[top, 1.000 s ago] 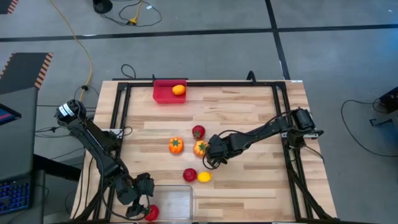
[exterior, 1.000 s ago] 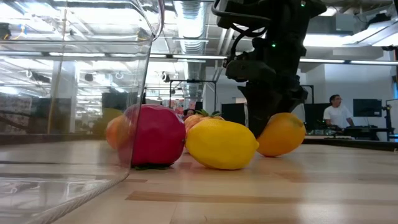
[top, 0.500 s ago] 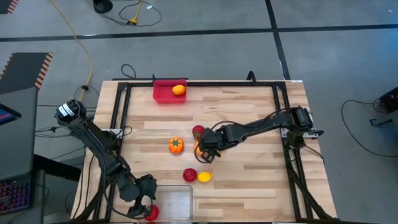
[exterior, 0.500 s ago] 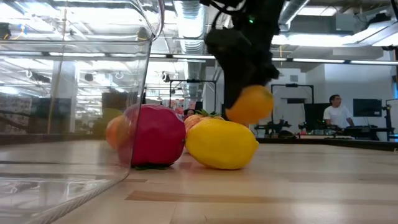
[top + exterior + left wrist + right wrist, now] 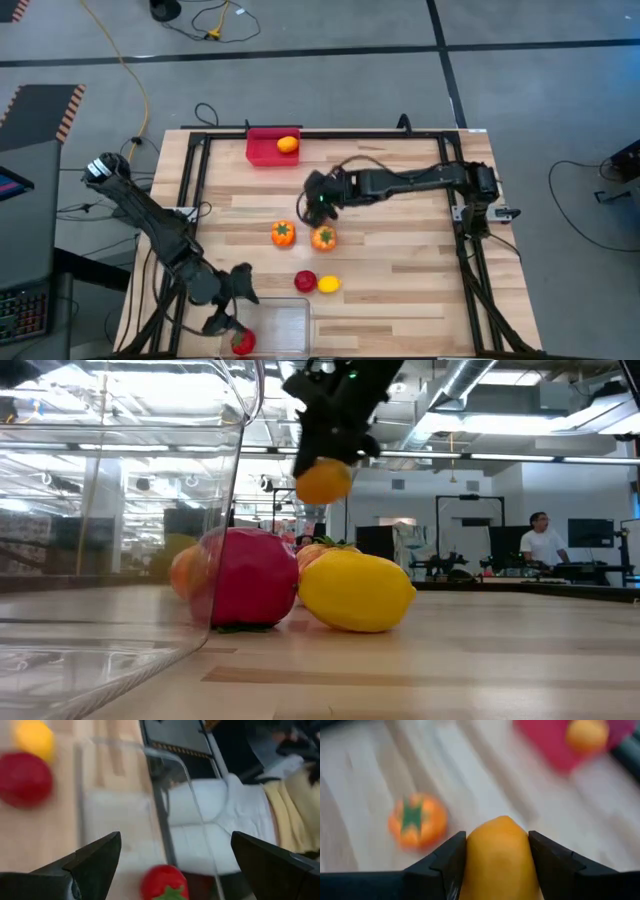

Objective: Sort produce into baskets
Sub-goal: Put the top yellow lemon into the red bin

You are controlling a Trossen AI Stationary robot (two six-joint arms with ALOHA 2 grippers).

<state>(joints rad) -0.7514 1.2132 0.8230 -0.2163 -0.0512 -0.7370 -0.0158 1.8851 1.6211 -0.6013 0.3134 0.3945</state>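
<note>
1. Above the middle of the table, the right gripper hangs clear of the wood, its fingers clamped on an orange fruit.
2. At the far edge stands the red bin, with one orange piece inside it.
3. Near the table's centre lie two orange stemmed pieces side by side, apart from each other.
4. Nearer, a red piece and a yellow piece lie just beside each other.
5. At the near left corner, the left gripper hovers with its fingers spread wide, over the left wall of the clear bin; a red piece with a green stem lies below it, whether inside the bin cannot be told.
</note>
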